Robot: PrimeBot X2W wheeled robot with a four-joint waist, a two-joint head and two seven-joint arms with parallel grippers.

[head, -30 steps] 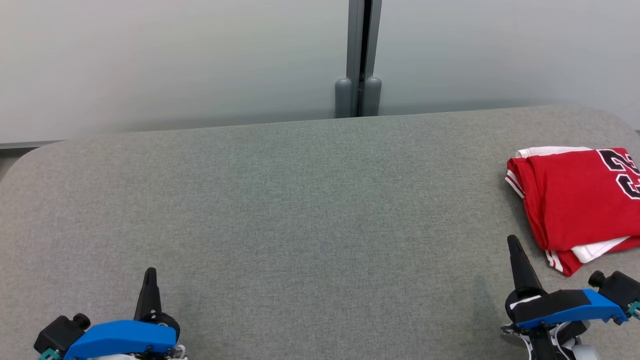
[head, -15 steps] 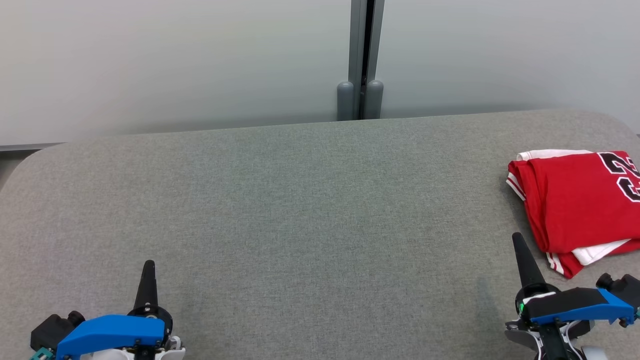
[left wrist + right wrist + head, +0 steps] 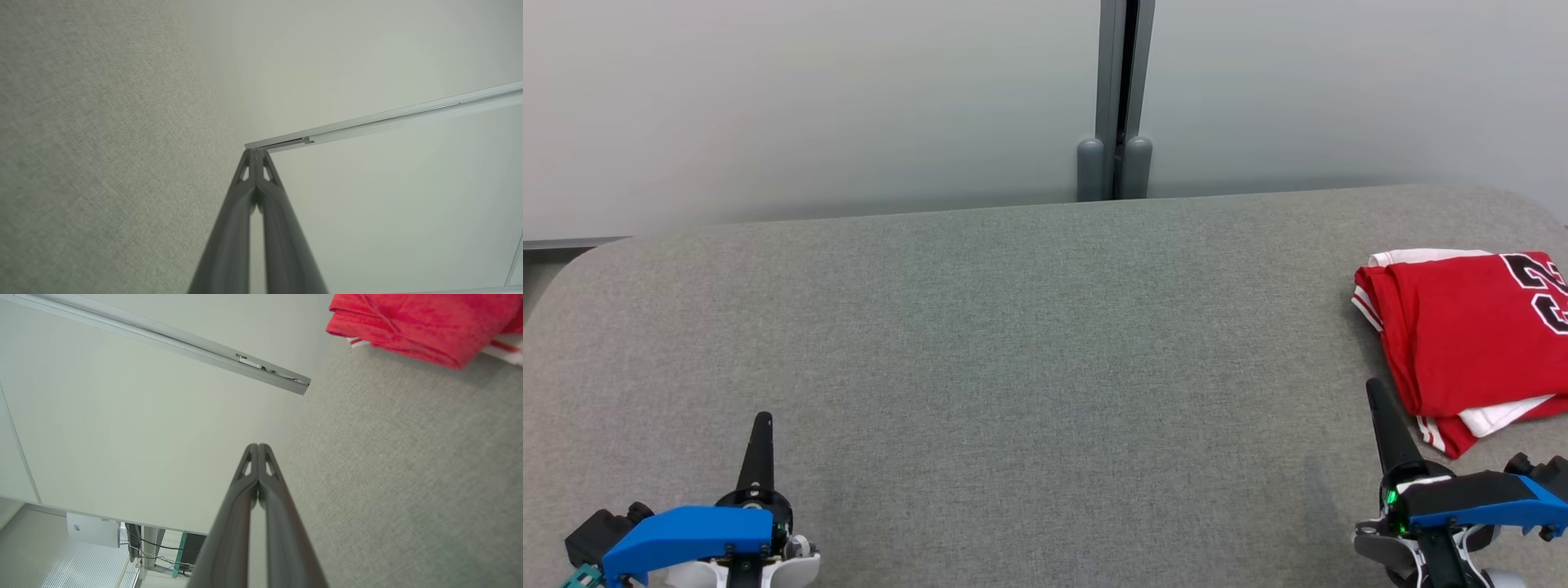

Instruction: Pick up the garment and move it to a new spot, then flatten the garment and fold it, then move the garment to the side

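Watching left claw [image 3: 761, 418] and right claw [image 3: 1374, 385]: both pinched shut, empty. Red shirt [image 3: 1462, 335], folded I think, sits at the bench's [image 3: 1013, 327] right edge.

Bright, even, diffuse light; soft faint shadows

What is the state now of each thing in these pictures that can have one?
red jersey with white trim: folded, lying free at the right end of the grey fabric surface.
left gripper with dark fingers: shut, empty.
right gripper with dark fingers: shut, empty, close to the jersey.
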